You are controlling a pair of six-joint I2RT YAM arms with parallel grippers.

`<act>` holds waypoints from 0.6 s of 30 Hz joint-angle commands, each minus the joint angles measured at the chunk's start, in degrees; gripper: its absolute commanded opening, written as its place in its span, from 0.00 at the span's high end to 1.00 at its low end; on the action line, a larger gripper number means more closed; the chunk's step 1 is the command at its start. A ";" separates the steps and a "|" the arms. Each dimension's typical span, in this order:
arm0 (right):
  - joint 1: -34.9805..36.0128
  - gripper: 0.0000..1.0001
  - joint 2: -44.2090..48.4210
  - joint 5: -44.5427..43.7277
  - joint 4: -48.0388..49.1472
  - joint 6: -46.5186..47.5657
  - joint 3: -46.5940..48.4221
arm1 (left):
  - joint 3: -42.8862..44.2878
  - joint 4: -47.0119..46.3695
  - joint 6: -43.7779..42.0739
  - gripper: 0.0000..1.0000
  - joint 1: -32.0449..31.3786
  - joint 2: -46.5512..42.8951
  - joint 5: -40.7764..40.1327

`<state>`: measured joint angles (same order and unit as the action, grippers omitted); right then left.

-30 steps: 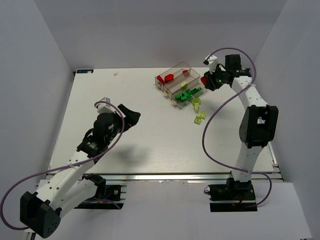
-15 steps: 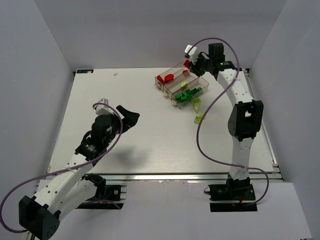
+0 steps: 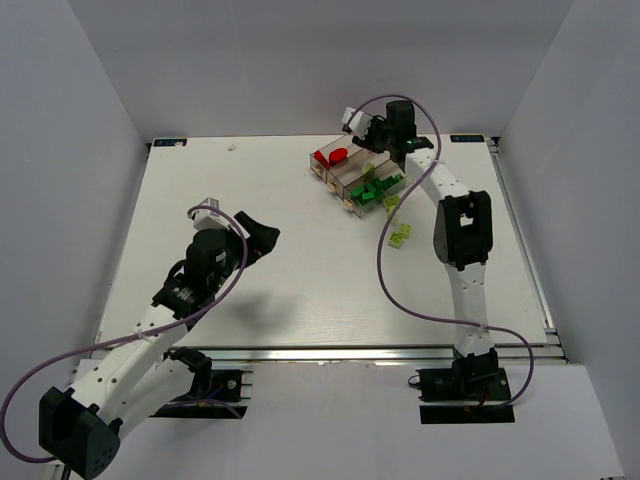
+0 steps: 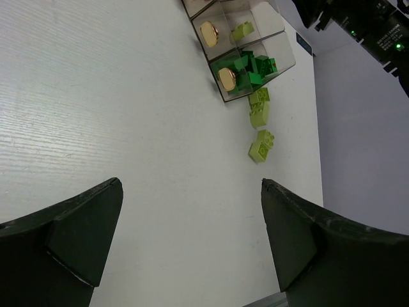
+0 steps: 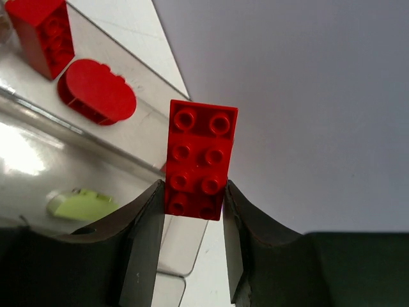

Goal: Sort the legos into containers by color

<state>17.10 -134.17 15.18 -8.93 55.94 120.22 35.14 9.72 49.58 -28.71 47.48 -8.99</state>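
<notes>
Bright, even light; soft shadows on table (image 3: pixel 320 270); glare on containers (image 5: pixel 19 152); wrist views sharp.

A white table (image 3: pixel 300 270) sits enclosed by plain pale grey walls (image 3: pixel 300 60).

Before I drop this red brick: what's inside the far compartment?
The far compartment holds a red block and a red oval piece. The held brick and right end effector cover its other end.
</notes>
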 commanded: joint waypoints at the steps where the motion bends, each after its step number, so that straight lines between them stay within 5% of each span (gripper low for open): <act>1: 2.23 1.00 -2.58 -2.87 7.96 7.06 3.61 | -0.51 0.92 0.07 0.02 0.06 -0.20 -0.32; 18: 4.43 1.00 -8.48 -6.83 14.55 22.71 2.39 | -2.70 0.66 0.87 0.02 0.06 -1.26 -1.11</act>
<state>21.93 -143.06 9.43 0.64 74.39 121.75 32.56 10.96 50.48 -28.71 46.39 -9.69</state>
